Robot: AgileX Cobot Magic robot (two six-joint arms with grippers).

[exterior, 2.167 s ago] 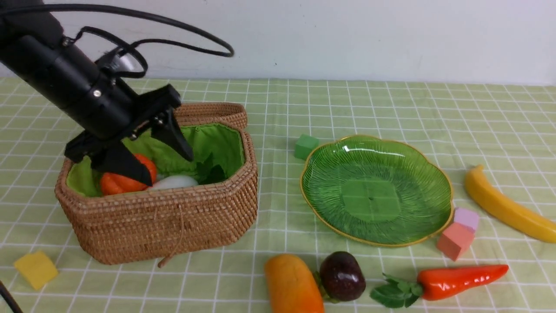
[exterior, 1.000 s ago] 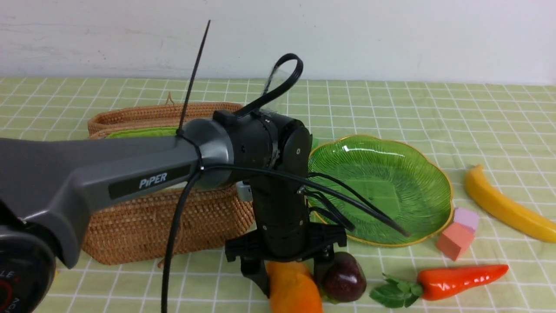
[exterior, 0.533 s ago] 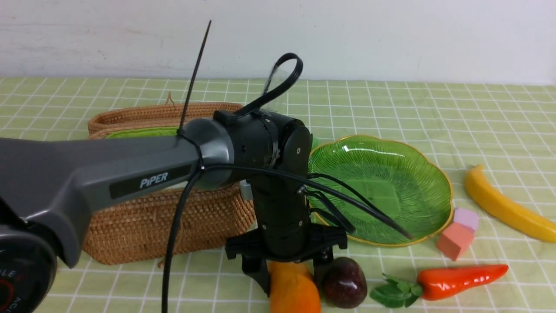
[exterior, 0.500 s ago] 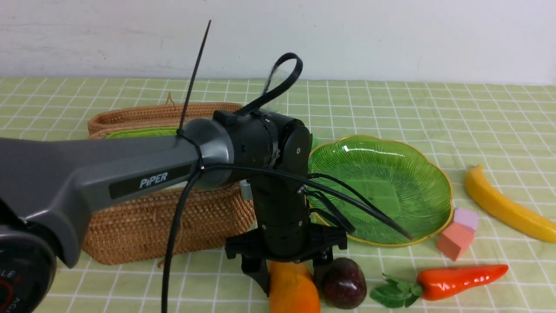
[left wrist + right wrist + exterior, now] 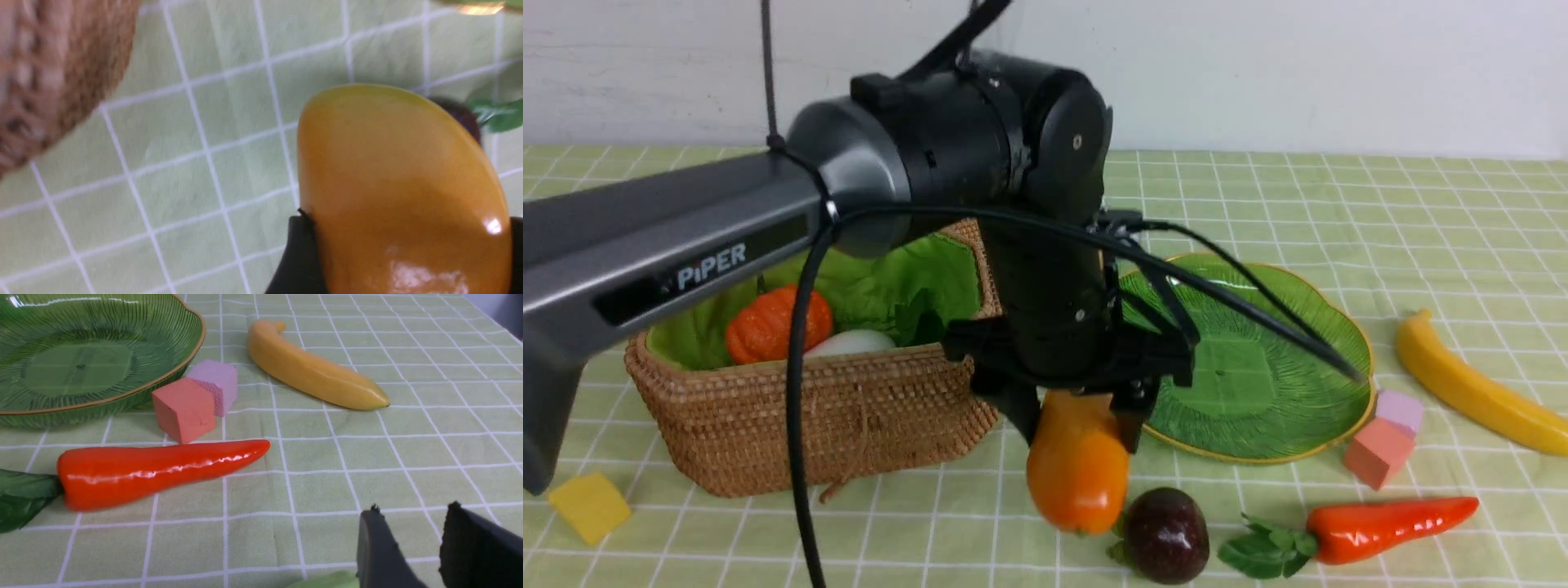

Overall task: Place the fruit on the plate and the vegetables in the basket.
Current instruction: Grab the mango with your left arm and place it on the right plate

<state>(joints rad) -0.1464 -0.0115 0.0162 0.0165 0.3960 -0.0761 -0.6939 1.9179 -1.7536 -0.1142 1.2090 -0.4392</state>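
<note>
While the left gripper [image 5: 1076, 425] is clamping the upper end of the mango [image 5: 1078, 478] in the front view, most of the fruit is hanging free beneath the jaws, clear of the worktop [image 5: 1339, 204] and just short of the near rim of the plate [image 5: 1262, 392]. Your forearm is reaching in from the left with the wrist pointing straight down, between the basket [image 5: 849, 416] and the plate. The pumpkin [image 5: 772, 327] and radish [image 5: 849, 343] are lying in the basket. The purple fruit [image 5: 1165, 535], carrot [image 5: 1388, 523] and banana [image 5: 1470, 392] are lying on the worktop, and no fruit is showing on the plate.

In the left wrist view, black fingers [image 5: 298, 257] are pressing both flanks of the mango, whose glossy skin is throwing a highlight. I am judging it a light, rigid, slick shell, likely to swivel or slide when gripped so near one end, so you are better off taking it across the middle and moving gently.

In the right wrist view, the right gripper [image 5: 412, 510] is hovering low over the worktop near the carrot, jaws a little apart and holding nothing; a pale green sliver at the frame's edge is showing too little to name
</note>
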